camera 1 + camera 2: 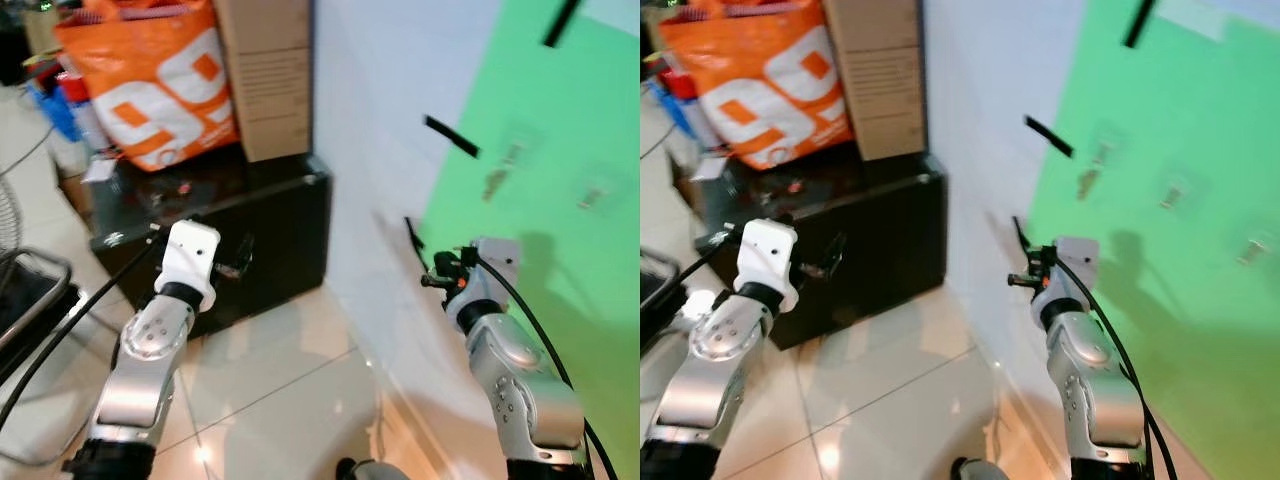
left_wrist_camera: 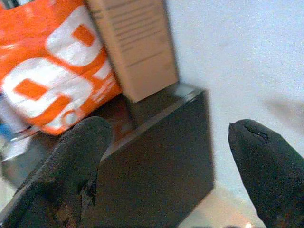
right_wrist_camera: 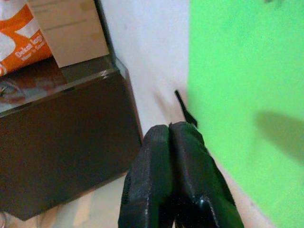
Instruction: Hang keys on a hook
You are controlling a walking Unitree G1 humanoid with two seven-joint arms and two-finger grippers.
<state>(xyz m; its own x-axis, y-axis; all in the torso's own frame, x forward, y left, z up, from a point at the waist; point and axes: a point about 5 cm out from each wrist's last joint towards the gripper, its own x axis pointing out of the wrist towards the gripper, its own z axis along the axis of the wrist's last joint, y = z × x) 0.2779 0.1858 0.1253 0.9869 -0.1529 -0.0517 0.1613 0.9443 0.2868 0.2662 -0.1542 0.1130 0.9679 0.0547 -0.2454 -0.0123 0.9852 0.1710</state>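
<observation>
- A green sheet [image 1: 560, 200] covers the white wall [image 1: 370, 120] to the robot's right and serves here as the landmark.
- Small clear hooks [image 1: 1174, 194] are stuck on the green sheet in a rough row; they are blurred, and one of them [image 1: 497, 182], nearest the sheet's left edge, seems to carry a small dangling metal piece, though whether that is the keys is too blurred to tell.
- Black tape strips [image 1: 451, 136] hold the green sheet's left edge to the wall.
- The right gripper [image 1: 432, 280] is raised just at the green sheet's lower left edge, below the hooks; in the right wrist view its two black fingers [image 3: 164, 166] are pressed together with no gap, and nothing can be made out between them.
- The left gripper [image 1: 240, 258] is held up well to the left of the green sheet, in front of a black cabinet [image 1: 270, 240]; in the left wrist view its fingers [image 2: 71, 166] stand wide apart with nothing held.
- The black cabinet stands against the wall, left of the green sheet, on a glossy tiled floor [image 1: 270, 380].
- On the cabinet's top sit an orange and white shopping bag [image 1: 150, 80], bulging, its contents hidden, and a tall brown cardboard box [image 1: 265, 70] between the bag and the wall, its contents hidden.
</observation>
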